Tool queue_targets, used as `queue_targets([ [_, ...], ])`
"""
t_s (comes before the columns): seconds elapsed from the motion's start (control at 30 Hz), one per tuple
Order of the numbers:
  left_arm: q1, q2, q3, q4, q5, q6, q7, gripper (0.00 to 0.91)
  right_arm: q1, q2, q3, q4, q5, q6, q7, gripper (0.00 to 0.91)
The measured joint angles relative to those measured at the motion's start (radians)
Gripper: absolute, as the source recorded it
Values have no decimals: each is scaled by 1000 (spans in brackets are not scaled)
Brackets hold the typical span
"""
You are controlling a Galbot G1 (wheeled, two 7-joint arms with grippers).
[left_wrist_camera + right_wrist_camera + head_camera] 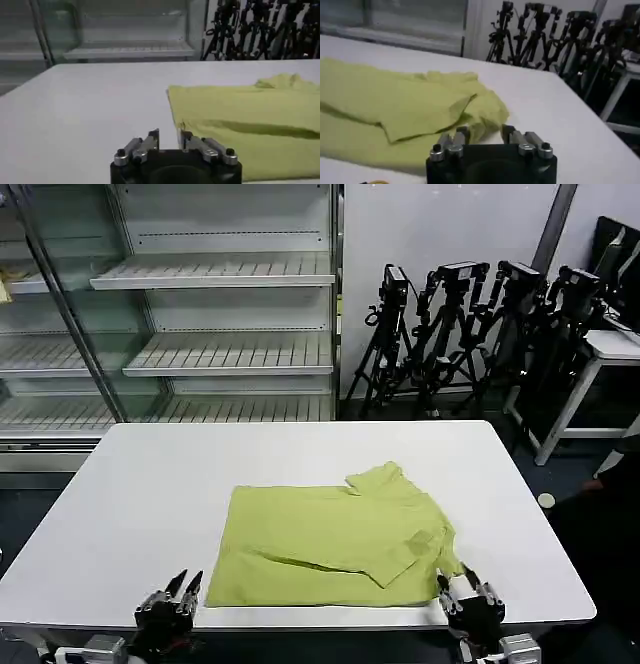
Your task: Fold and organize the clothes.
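- Where the white table [150, 504] nears the robot, a lime T-shirt [330, 539] lies partly folded.
- Left gripper [185, 586] hovers by the shirt's near left corner, fingers parted.
- Right gripper [455, 586] sits at the near right corner, fingers parted, empty.

Table [140, 494]: white, rectangular top, rounded corners. Shelving unit [215, 284]: beyond the table's far left edge; white slatted shelves in tiers, metal uprights. Tripods [470, 334]: black, several bunched together, each with a device on top, beyond the table's far right corner, against a pale wall. Side table [600, 354]: white, white legs, right of the tripods. Small round pale object [546, 500]: on the dark floor, right of the table.
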Motion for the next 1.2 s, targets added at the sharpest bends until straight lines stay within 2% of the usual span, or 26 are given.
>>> queue_targets([
  [0.2, -51, 24, -9, -10, -48, 17, -24, 907, 125, -6, -18, -42, 58, -46, 20, 907],
  [0.43, -203, 64, 42, 52, -125, 51, -61, 907, 349, 5, -108, -166, 114, -101, 43, 907],
  [0.83, -547, 111, 231, 279, -195, 106, -142, 907, 741, 50, -289, -447, 178, -146, 77, 907],
  [1.2, -795, 125, 406, 475, -216, 127, -165, 907, 954, 100, -392, -675, 229, -160, 98, 907],
])
